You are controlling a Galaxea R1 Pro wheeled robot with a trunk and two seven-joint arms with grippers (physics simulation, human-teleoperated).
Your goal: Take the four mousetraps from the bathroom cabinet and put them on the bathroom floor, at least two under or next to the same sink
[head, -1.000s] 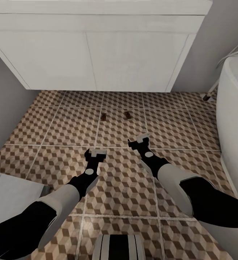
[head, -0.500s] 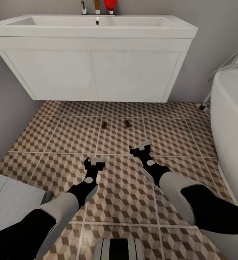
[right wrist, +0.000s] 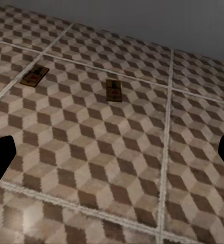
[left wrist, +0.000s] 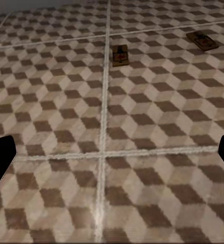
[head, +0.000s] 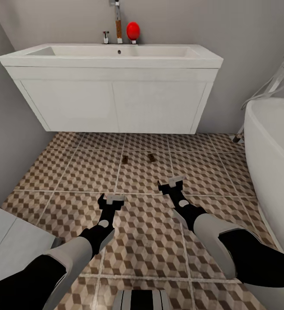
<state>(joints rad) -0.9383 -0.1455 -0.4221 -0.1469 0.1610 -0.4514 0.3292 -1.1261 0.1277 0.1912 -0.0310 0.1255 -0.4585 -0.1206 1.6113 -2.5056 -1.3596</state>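
Looking down over both arms at patterned bathroom floor (head: 142, 241) before the sink (head: 111, 99). Two mousetraps on the tiles just in front of the basin's lower edge, near each other but apart: left mousetrap (head: 125, 159) beside a grout line, right mousetrap (head: 151, 157) a little toward the tub (head: 273, 163). Same pair in left wrist view (left wrist: 120, 55) and (left wrist: 202, 40), and in right wrist view (right wrist: 34, 75) and (right wrist: 113, 90). Other two traps unaccounted for here.

Left gripper (head: 111, 199) hovering over tile, fingers spread wide, nothing between them. Right gripper (head: 171, 184) likewise spread wide and empty, nearer the traps.

Handling, judged from looks: flat, thin, rigid wooden boards, surely very light; dark metal parts on top likely sprung and easily caught or bent. Lying flush on hard tile, so little edge to get under; probably prone to sliding or skating away under a sideways push. Best hold: across the narrow width, pinching the two long edges of the board, clear of the metalwork. Gentle squeeze enough. Dropping from low height advisable, since such a light piece may bounce or flip.
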